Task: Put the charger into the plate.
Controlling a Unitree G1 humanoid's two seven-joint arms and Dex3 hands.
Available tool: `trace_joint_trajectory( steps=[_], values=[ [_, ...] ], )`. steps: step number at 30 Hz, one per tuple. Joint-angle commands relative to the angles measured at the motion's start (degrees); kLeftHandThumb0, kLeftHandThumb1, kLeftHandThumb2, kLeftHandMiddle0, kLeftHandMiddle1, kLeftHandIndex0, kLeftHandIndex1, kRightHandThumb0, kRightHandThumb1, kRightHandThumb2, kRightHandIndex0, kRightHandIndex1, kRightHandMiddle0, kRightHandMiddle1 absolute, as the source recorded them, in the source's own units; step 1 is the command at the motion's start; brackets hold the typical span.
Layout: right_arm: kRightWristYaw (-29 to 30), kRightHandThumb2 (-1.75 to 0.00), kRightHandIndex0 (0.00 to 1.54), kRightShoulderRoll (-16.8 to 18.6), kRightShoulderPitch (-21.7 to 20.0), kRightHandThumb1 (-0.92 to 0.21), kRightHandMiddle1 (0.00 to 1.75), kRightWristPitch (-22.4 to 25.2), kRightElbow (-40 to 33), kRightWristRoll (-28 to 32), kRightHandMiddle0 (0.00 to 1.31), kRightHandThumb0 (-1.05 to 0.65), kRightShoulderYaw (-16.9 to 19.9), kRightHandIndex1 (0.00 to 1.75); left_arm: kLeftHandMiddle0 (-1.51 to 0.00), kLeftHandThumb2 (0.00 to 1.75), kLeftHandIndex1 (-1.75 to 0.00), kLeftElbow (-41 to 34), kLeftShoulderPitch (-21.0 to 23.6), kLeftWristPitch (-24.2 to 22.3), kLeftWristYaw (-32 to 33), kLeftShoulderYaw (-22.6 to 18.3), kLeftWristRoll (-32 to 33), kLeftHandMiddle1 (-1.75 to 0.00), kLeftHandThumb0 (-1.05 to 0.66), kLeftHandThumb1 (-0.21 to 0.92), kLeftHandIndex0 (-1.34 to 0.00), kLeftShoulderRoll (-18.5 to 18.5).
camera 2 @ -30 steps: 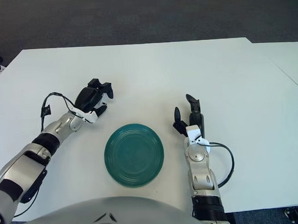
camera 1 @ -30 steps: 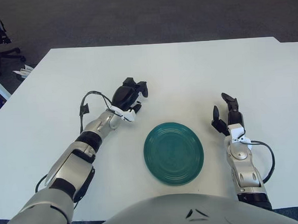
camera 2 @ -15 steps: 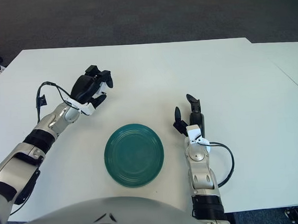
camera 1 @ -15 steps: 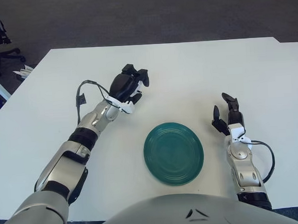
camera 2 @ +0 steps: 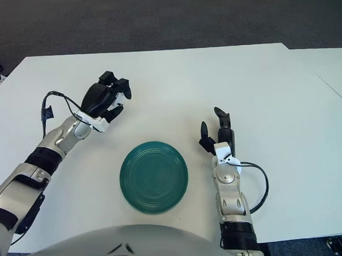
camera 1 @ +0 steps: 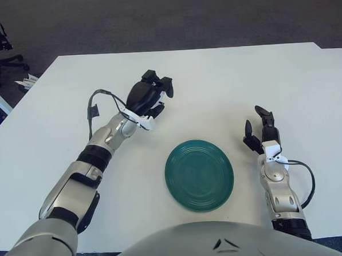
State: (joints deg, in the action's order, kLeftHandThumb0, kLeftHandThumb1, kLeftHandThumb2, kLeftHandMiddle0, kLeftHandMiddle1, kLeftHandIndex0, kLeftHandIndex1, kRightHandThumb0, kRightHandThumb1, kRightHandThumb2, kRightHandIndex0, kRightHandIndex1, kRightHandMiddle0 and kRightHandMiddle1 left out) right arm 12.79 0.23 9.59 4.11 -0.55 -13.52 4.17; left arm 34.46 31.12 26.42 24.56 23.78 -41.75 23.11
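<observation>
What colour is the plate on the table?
Dark teal green plate, with faint concentric rings; clearest in the left eye view.

Left hand (camera 1: 148, 97) w/ fingers (camera 1: 165, 85) curled, above the white bench (camera 1: 214, 85), up-left of the green plate (camera 1: 199, 175). Plate bare, near front edge. Right hand (camera 1: 260, 130) just right of plate, fingers spread, pointing up. Can't tell if left hand holds anything
</observation>
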Motion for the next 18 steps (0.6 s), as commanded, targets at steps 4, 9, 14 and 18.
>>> trace_joint_trajectory(
  steps=[4,9,14,18],
  values=[
    [-1.1,-0.85,0.12,1.1,3.9,-0.92,0.61,5.4,7.1,2.5,0.00,-0.64,1.0,0.00,-0.76,1.59,-1.75,-0.7,-0.6,0.6,0.4,-0.4,-0.9,-1.75,0.00,0.08,-0.58,0.6],
    [-1.0,-0.84,0.12,1.2,3.8,-0.92,0.61,5.5,7.1,2.5,0.00,-0.63,1.0,0.00,-0.77,1.61,-1.75,-1.8,-1.0,0.2,0.1,-0.5,-1.4,-1.75,0.00,0.07,-0.59,0.8],
    [-0.8,-0.84,0.12,1.2,3.8,-0.92,0.61,5.6,7.3,2.4,0.00,-0.63,0.9,0.00,-0.78,1.62,-1.75,-2.5,-1.2,0.2,0.1,-0.7,-1.9,-1.75,0.00,0.05,-0.61,0.8],
    [-0.7,-0.84,0.12,1.3,3.8,-0.92,0.61,5.5,7.3,2.3,0.00,-0.63,0.8,0.00,-0.78,1.63,-1.75,-3.2,-1.3,0.2,-0.1,-0.9,-1.9,-1.75,0.00,0.05,-0.61,0.9]
  ],
)
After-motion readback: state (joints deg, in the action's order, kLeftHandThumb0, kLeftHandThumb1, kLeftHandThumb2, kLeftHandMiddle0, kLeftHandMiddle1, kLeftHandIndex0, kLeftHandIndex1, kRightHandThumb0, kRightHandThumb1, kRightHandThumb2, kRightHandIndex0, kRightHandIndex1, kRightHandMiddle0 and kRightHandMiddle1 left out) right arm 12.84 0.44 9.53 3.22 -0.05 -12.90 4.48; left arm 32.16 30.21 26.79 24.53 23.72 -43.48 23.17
